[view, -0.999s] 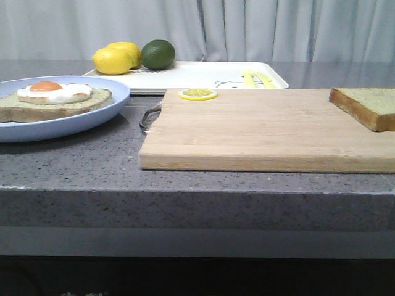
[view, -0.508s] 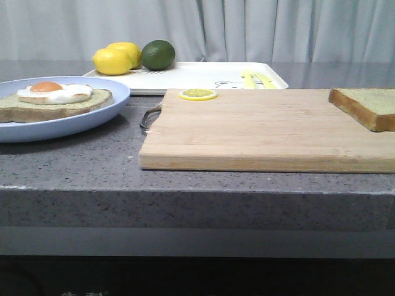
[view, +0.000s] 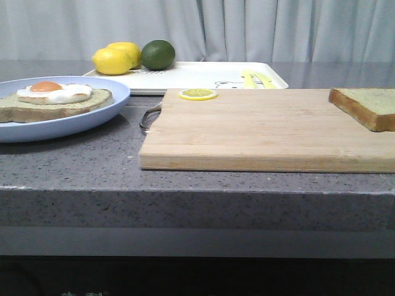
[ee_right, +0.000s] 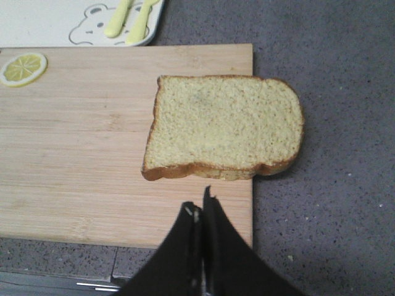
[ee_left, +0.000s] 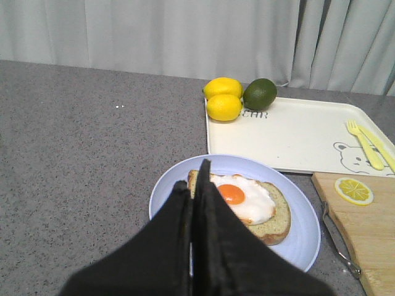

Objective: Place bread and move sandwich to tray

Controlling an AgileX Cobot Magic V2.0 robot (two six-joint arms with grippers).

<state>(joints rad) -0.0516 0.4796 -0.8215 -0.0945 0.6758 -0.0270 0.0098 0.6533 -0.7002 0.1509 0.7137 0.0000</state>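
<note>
The bread (view: 367, 106) lies on the right end of the wooden cutting board (view: 259, 129), overhanging its edge in the right wrist view (ee_right: 225, 126). The sandwich (view: 55, 102), a bread slice with a fried egg, sits on the pale blue plate (view: 92, 120) at the left; it also shows in the left wrist view (ee_left: 247, 200). The white tray (view: 203, 75) stands behind the board. My left gripper (ee_left: 196, 176) is shut and empty, above the plate's near side. My right gripper (ee_right: 199, 203) is shut and empty, just short of the bread. Neither gripper shows in the front view.
Two lemons (view: 114, 58) and a lime (view: 158, 54) sit on the tray's left end, yellow cutlery (view: 256, 79) on its right end. A lemon slice (view: 197, 94) lies on the board's back left corner. The board's metal handle (view: 149, 117) points toward the plate.
</note>
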